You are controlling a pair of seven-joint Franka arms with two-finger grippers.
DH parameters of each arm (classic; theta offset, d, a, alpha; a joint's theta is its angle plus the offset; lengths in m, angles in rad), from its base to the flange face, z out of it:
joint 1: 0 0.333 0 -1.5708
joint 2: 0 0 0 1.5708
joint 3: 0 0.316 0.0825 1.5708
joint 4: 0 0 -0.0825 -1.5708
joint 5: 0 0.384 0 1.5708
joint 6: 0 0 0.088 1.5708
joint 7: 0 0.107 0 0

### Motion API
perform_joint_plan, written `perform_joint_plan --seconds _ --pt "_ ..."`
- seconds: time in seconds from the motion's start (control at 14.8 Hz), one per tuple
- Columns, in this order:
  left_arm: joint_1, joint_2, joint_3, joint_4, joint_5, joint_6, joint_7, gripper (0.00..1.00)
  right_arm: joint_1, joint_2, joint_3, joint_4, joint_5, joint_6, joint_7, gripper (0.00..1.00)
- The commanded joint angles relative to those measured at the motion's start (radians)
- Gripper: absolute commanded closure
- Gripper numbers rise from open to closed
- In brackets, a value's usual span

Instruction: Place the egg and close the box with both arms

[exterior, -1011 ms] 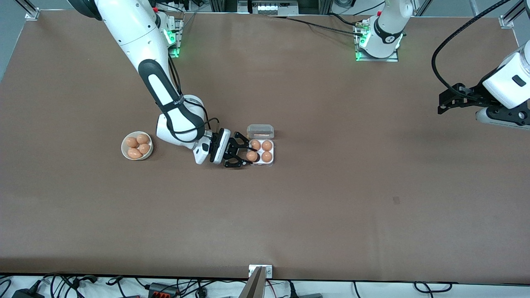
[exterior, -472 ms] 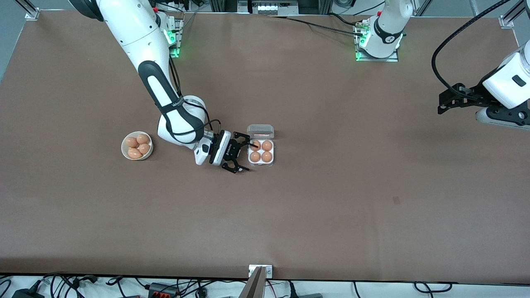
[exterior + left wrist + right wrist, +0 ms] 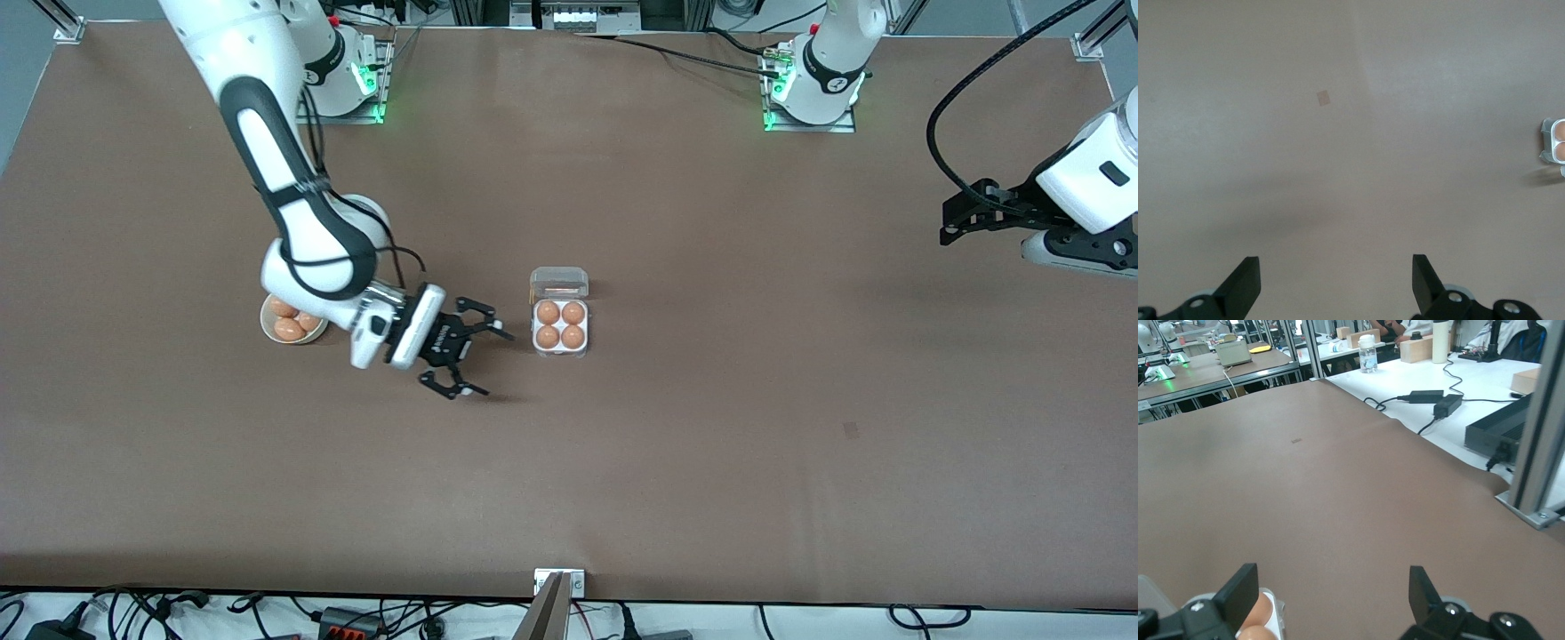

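The box [image 3: 561, 349] lies mid-table with its clear lid [image 3: 559, 283] hinged open, standing on the side farther from the front camera. All of its cells hold a tan egg [image 3: 548, 337]. My right gripper [image 3: 491, 363] hovers open and empty beside the box, toward the right arm's end. In the right wrist view the right gripper [image 3: 1331, 593] shows bare table between its fingers, with an egg [image 3: 1259, 608] in the box [image 3: 1277, 613] beside one finger. My left gripper [image 3: 948, 222] waits open over the left arm's end of the table. The left wrist view shows the left gripper [image 3: 1333, 283] empty and the box [image 3: 1546, 140] at the picture's edge.
A round white bowl [image 3: 267, 327] with more eggs [image 3: 289, 329] sits beside the right arm's wrist, partly hidden by it. A small tape mark [image 3: 851, 430] lies on the table. A metal bracket [image 3: 559, 582] is fixed at the edge nearest the front camera.
My right gripper opened and let go of the egg in the box. It then drew back from the box toward the bowl. The left arm has not moved.
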Motion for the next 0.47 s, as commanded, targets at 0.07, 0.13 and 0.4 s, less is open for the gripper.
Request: perform_joint_plan --seconds 0.07,0.13,0.4 --pt "0.004 -0.006 -0.008 0.008 0.010 -0.010 -0.019 0.00 -0.041 -0.181 0.016 -0.136 -0.123 0.020 0.247 0.00" --pt "0.003 -0.003 -0.008 0.013 0.015 -0.013 -0.009 0.00 -0.059 -0.216 0.016 -0.156 -0.166 0.018 0.301 0.00" --pt "-0.004 0.004 -0.009 0.016 0.014 -0.064 -0.012 0.00 -0.201 -0.298 0.016 -0.158 -0.490 -0.118 0.580 0.00"
